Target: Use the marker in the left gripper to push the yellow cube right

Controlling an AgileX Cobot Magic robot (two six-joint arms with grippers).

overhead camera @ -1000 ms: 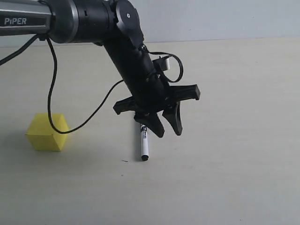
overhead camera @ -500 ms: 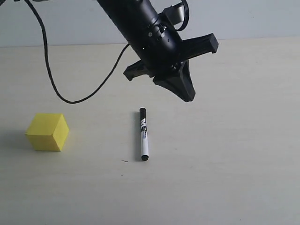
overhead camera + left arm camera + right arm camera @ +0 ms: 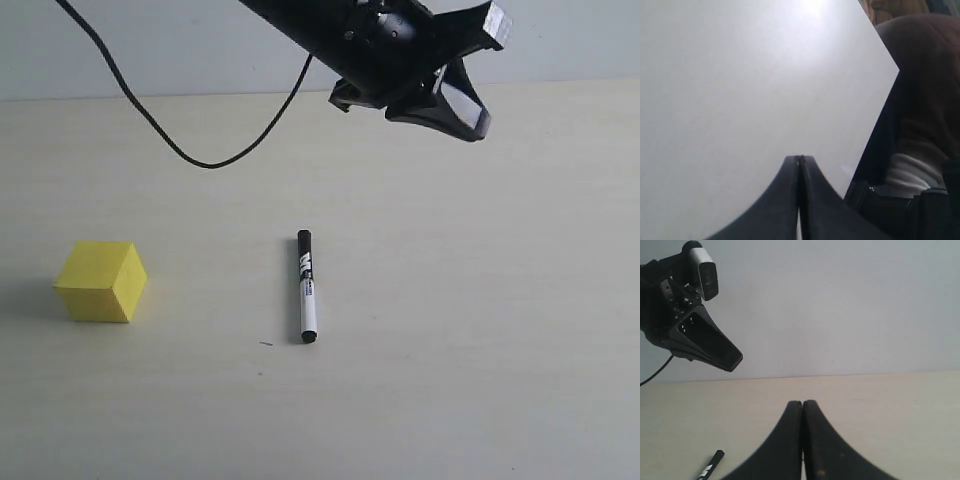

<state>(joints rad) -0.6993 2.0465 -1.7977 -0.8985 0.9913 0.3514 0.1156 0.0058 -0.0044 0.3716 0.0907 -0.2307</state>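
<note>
The marker (image 3: pixel 306 288) lies flat on the beige table, black cap pointing away, with nothing touching it. Far to its left sits the yellow cube (image 3: pixel 101 281). My left gripper (image 3: pixel 478 128) hangs high above the table, up and to the right of the marker, shut and empty. In the left wrist view its fingers (image 3: pixel 800 159) meet against the blank pale table top. In the right wrist view my right gripper (image 3: pixel 802 403) is shut with nothing in it, high over the table. That view also shows the left gripper (image 3: pixel 732 360) and the marker's cap end (image 3: pixel 710 466).
A black cable (image 3: pixel 200 160) droops from the left arm over the back of the table. A pale wall stands behind the table. The left wrist view catches a person in dark clothes (image 3: pixel 925 125) beyond the table's edge.
The left gripper stood open around the marker's far end, then shut without it and rose up and to the right. The marker and the cube have not moved.
</note>
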